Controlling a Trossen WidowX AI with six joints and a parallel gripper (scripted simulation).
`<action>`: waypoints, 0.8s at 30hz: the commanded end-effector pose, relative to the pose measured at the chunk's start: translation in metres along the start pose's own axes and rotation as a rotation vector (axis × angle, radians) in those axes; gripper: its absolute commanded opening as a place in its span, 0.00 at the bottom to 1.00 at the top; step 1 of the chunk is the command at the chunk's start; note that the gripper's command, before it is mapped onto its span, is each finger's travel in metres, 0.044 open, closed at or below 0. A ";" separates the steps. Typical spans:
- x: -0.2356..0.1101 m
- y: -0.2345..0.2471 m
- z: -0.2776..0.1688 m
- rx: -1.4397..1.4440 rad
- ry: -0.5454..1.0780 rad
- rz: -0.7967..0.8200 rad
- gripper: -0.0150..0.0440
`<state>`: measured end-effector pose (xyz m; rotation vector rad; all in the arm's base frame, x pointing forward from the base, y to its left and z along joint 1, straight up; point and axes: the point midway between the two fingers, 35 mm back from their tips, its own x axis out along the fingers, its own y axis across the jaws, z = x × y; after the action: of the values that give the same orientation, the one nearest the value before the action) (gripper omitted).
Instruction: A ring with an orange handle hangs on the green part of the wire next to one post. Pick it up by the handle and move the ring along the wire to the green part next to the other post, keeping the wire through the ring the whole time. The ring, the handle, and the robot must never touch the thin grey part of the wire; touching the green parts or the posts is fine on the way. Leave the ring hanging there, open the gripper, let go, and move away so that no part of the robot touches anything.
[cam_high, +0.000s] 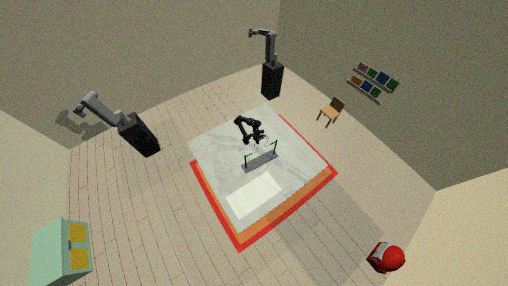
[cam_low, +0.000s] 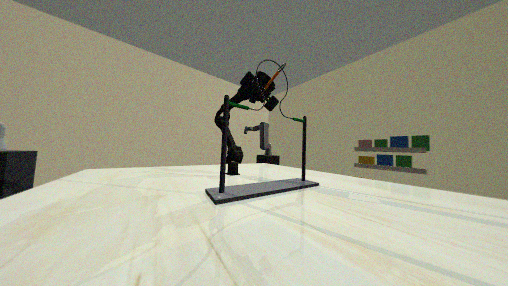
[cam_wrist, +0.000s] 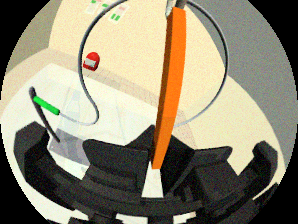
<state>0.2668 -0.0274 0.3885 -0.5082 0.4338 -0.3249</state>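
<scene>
Here the wrist view starts nearest with the dark fingers, closed almost fully on the lower end of the orange handle (cam_wrist: 168, 90), which rises from them toward twelve o'clock, leaning slightly to one o'clock. At its top the handle meets the ring (cam_wrist: 220, 43), mostly out of view at the top edge; the grey wire arcs wide to either side of the handle. At about nine o'clock, the wire (cam_wrist: 88, 92) curves down toward a green stretch (cam_wrist: 47, 104) that joins a dark post (cam_wrist: 44, 119); whether the wire touches the ring cannot be told from this view. In the exterior view the pale marbled tabletop (cam_low: 150, 240) fills the foreground, and on it lies the flat grey base (cam_low: 262, 190) with the left post (cam_low: 223, 145) and the right post (cam_low: 304, 148) standing upright at its ends. Each post carries a short green section at its top, pointing inward. The gripper (cam_low: 261, 90) sits above and between the posts, nearer the left one, between two and three o'clock from the top of that post, with the handle slanting up and the ring standing out against the ceiling. The arm (cam_low: 227, 135) descends behind the left post to its foot on the tabletop. Farther off, a second robot stands on a black pedestal, and wall shelves (cam_low: 391, 157) hold coloured boxes at three o'clock.
</scene>
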 end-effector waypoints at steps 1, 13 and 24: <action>-0.001 -0.003 -0.001 -0.052 -0.011 -0.030 0.00; -0.001 -0.008 0.000 -0.186 -0.029 -0.098 0.00; -0.001 -0.013 0.001 -0.309 -0.045 -0.160 0.00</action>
<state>0.2667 -0.0351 0.3947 -0.8086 0.4101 -0.3867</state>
